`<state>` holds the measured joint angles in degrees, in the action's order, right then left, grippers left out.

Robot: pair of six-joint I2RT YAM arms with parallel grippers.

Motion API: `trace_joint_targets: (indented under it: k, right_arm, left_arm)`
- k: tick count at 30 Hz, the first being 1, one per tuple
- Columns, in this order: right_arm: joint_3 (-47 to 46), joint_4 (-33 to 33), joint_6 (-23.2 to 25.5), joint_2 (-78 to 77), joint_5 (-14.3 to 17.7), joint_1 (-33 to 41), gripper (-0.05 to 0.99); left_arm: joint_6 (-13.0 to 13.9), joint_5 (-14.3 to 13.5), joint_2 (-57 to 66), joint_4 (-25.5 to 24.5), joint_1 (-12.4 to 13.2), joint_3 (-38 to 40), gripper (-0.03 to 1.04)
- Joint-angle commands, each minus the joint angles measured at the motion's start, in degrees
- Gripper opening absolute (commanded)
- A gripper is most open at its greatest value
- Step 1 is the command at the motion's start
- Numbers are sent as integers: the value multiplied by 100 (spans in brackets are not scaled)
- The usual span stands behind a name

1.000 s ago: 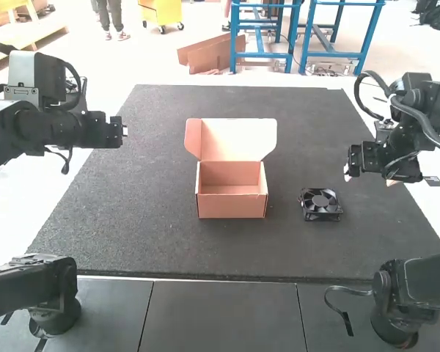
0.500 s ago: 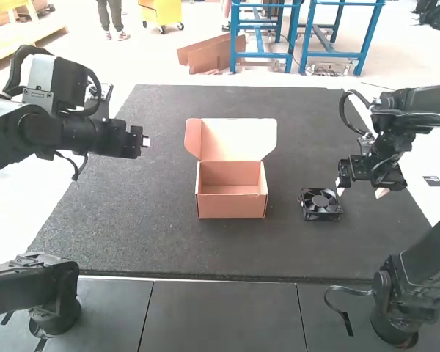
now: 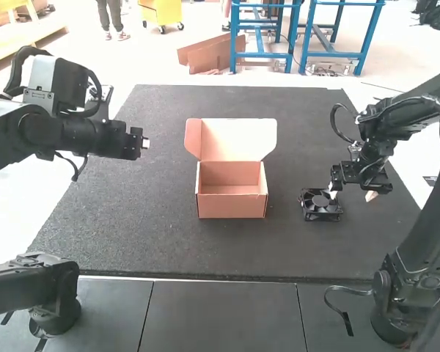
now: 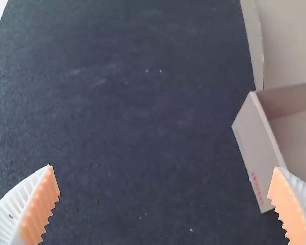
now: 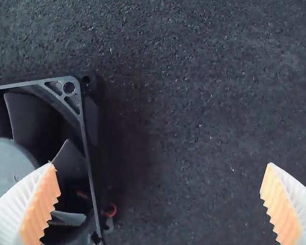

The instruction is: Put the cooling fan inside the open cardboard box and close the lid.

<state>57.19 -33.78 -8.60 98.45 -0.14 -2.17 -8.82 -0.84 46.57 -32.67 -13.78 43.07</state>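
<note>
cooling fan (image 3: pixel 322 204) flat beside open cardboard box (image 3: pixel 232 192), right pincer (image 5: pixel 158 176) agape over fan's edge, left pincer (image 4: pixel 161 173) agape, apart

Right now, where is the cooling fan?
In the high view, the cooling fan lies on the mat, right of the cardboard box, with the right gripper hovering over its right edge.

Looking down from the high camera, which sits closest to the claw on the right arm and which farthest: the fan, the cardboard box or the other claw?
Measured from the right gripper in the high view:
1. Fan: right beside it, lying flat on the mat.
2. Cardboard box: in the middle of the mat, lid open.
3. Left gripper: beyond the box, over the mat's left side.
</note>
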Motion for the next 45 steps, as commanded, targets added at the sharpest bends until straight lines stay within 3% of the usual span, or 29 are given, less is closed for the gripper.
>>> trace_joint_targets:
  k: [1,27,30,33,38,42,45]
  right_arm:
    - [196,38,-28,86,85,-108,90]
    - [-208,-173,-45,262,181,-55,90]
    - [-340,-41,-36,288,190,-46,85]
    - [-410,135,-10,341,190,-46,73]
    - [-507,548,218,359,164,-46,31]
    - [-489,724,280,464,76,-46,5]
    - [-410,759,298,473,-47,-46,0]
  left_arm:
    - [38,-30,46,59,-11,263,97]
    - [47,-30,213,252,-11,290,97]
    - [47,-30,221,252,-11,290,97]
    - [47,-30,213,234,-11,299,97]
    - [47,-30,213,190,-11,325,97]
    - [47,-30,213,182,-11,325,97]
    - [47,-30,213,182,-11,325,97]
